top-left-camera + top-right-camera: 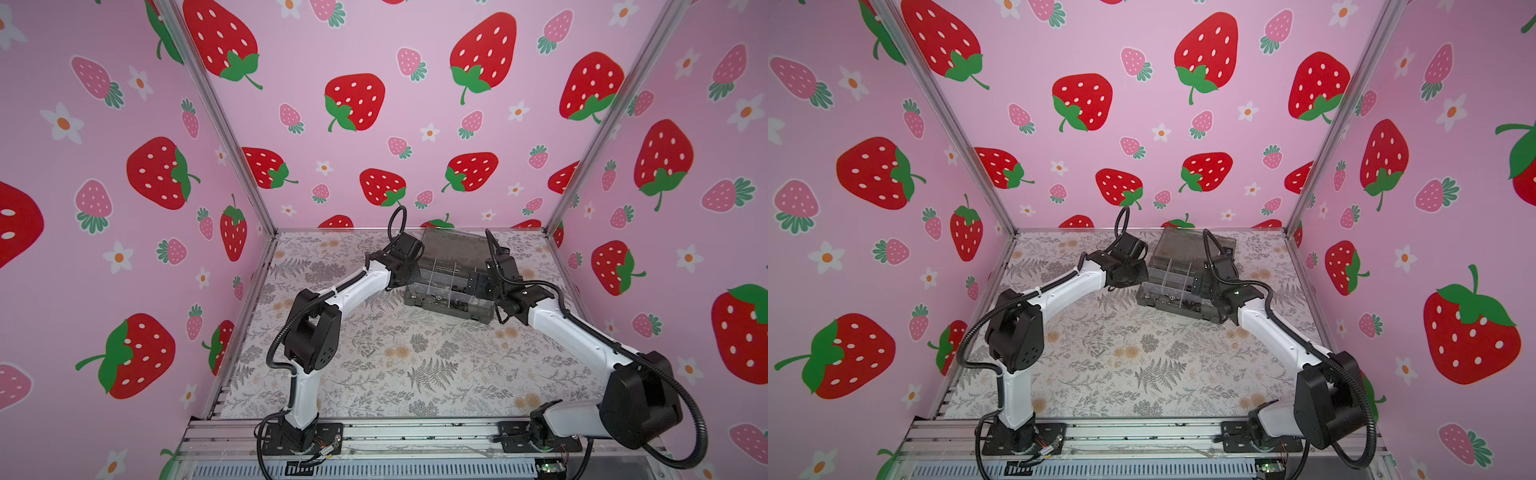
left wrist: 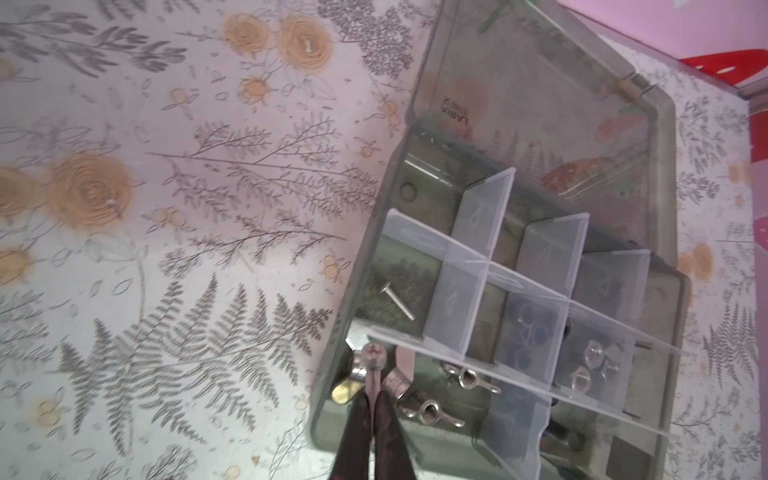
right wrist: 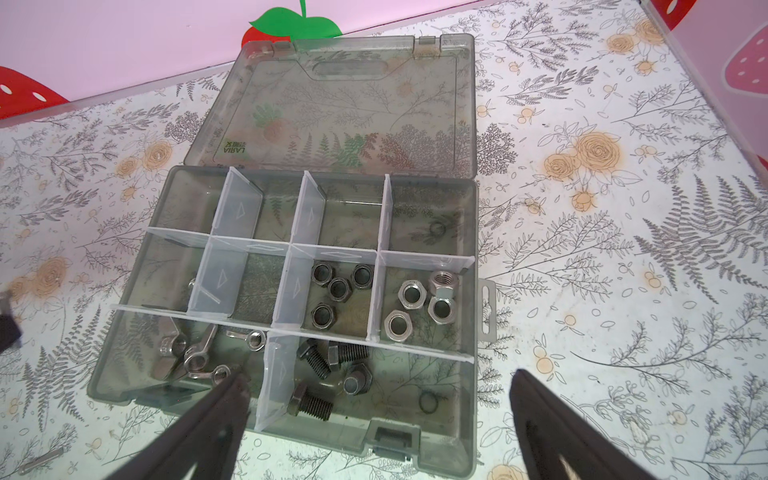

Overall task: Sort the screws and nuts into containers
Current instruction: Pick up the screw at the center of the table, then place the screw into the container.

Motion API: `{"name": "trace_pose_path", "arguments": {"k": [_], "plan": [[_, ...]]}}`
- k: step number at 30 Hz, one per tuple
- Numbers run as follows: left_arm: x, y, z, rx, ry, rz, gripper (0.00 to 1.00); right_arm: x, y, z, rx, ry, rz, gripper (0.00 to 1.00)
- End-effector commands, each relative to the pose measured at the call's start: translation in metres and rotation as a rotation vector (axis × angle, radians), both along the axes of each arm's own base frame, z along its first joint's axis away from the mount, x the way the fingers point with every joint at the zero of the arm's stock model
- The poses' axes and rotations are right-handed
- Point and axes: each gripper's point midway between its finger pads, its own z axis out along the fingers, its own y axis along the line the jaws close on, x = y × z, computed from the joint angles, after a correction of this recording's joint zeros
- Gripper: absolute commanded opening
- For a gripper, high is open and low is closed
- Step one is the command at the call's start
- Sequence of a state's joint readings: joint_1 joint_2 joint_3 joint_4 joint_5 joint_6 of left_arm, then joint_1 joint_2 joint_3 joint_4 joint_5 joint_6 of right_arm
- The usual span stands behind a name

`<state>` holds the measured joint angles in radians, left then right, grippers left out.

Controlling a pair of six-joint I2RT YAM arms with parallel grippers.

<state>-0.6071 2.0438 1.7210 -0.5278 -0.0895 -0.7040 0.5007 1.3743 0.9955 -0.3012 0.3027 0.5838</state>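
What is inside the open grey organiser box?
Black hex nuts, silver hex nuts, black bolts, wing nuts, one slim silver screw. The right gripper's finger hides part of the wing-nut compartment.

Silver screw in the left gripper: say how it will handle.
The silver screw looks like rigid metal, so probably stiff and heavy for its size. Pinched by the left gripper on its thin threaded shank only, it may pivot. Released, its round shank will likely roll.

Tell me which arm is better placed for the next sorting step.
Probably left: the left gripper is shut on a silver screw above the organiser box; the right gripper is open and empty.
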Motion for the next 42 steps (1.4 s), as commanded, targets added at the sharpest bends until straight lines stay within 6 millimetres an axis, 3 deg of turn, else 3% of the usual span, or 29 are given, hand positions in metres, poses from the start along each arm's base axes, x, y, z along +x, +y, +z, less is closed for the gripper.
{"name": "trace_pose_path", "arguments": {"k": [1,10,21,25,28,35,42], "plan": [[0.013,-0.023,0.011,-0.037,-0.030,-0.061,0.00,-0.002,-0.005,0.005,0.023,-0.020,-0.030,1.00],[0.036,-0.051,-0.004,-0.062,-0.007,-0.105,0.00,-0.005,-0.006,0.004,0.036,-0.020,-0.032,1.00],[0.037,-0.054,-0.024,-0.055,0.050,-0.088,0.00,-0.007,-0.007,0.004,0.036,-0.021,-0.032,1.00],[0.033,-0.052,-0.025,-0.054,0.071,-0.087,0.18,-0.007,-0.007,0.004,0.036,-0.020,-0.032,1.00],[0.031,-0.051,-0.021,-0.057,0.070,-0.086,0.24,-0.007,-0.006,0.003,0.036,-0.020,-0.029,1.00],[0.024,-0.041,0.002,-0.065,0.044,-0.053,0.29,-0.006,-0.006,0.005,0.038,-0.024,-0.027,1.00],[0.000,-0.007,0.019,-0.041,0.012,0.036,0.42,-0.007,-0.008,0.008,0.036,-0.035,-0.031,1.00]]}}
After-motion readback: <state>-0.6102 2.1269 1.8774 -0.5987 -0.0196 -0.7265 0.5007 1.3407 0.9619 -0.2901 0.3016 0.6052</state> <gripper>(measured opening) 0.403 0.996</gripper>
